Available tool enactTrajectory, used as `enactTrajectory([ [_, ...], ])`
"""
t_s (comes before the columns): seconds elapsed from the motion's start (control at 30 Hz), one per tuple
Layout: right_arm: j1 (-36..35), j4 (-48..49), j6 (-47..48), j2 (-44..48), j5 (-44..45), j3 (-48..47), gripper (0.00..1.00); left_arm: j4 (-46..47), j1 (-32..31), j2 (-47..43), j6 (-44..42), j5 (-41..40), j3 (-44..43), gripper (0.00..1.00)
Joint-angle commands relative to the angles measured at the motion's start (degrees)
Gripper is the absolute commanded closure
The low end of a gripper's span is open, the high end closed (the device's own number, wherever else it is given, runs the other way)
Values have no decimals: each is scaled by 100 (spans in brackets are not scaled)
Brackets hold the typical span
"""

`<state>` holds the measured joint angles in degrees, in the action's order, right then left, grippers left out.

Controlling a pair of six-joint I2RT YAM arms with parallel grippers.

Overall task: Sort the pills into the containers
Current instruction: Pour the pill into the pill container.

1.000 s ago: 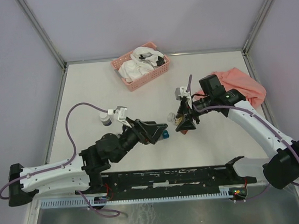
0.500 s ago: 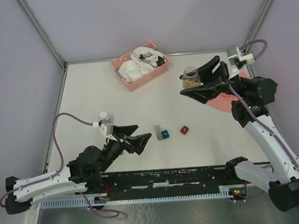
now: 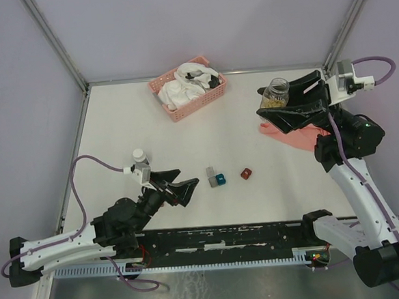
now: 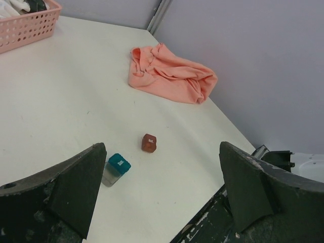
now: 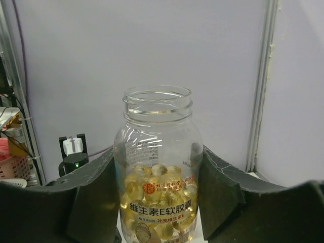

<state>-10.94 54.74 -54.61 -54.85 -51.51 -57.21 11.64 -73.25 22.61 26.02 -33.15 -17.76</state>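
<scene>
Two pincers: right pincer (image 5: 158, 192) clamped on the uncapped jar (image 3: 275, 93) at mid-body, upright, high over the far right corner of the table (image 3: 116, 128); left pincer (image 3: 188, 178) spread wide, empty, by the near edge. Jar likely rigid, smooth, slip-prone. Cube containers (image 3: 220, 180), near-edge middle: probably light, easily nudged. The pills (image 5: 157, 195), inside the jar: tiny, likely slick, should roll.

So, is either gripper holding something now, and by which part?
The right gripper holds the open jar of pills by its sides. The left gripper holds nothing.
</scene>
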Motion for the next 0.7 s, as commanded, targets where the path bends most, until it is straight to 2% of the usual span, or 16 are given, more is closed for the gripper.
enactTrajectory([
  [0.0, -18, 361, 158, 7, 59, 107, 98, 259, -13, 111, 132, -292, 12, 1],
  [0.03, 91, -1830, 1250, 176, 335, -204, 98, 274, -6, 156, 131, -333, 10, 0],
  [0.07, 81, -2428, 1507, 90, -19, -418, 98, 291, -6, 201, 106, -353, 2, 0],
  [0.13, -310, 1022, -16, 24, -473, 375, 98, 177, -5, 342, 167, -411, -51, 0],
  [0.17, -358, 1385, 379, 192, -201, 773, 98, 113, -5, 404, 217, -440, -73, 0],
  [0.23, -125, -1847, 1904, 351, 307, 248, 98, 84, -6, 525, 307, -414, -82, 0],
  [0.27, -37, -1976, 1722, 255, -27, 23, 98, 91, -5, 573, 355, -375, -75, 0],
  [0.33, -177, 1387, 155, 171, 27, 686, 98, 89, -5, 644, 444, -341, -40, 0],
  [0.37, -148, 1050, 459, 270, 179, 659, 98, 89, -5, 661, 507, -354, -25, 0],
  [0.43, 111, -2156, 1605, 317, 533, -157, 98, 224, -1, 671, 564, -310, 46, 0],
  [0.47, 102, -1856, 1121, 198, 96, -244, 98, 274, 3, 674, 589, -299, 74, 0],
  [0.5, -47, 120, 86, 163, -100, 163, 98, 272, 4, 674, 596, -272, 75, 0],
  [0.53, -77, 1279, 23, 266, -2, 549, 98, 250, 7, 666, 597, -263, 67, 0],
  [0.57, -12, 133, 1038, 460, 84, 536, 98, 204, 10, 654, 604, -277, 51, 0],
  [0.63, 29, -4094, 2885, 316, -44, -502, 98, 145, 20, 626, 610, -305, 47, 0],
  [0.67, -87, -3577, 2458, 204, -698, -348, 98, 108, 29, 620, 621, -343, 38, 1],
])
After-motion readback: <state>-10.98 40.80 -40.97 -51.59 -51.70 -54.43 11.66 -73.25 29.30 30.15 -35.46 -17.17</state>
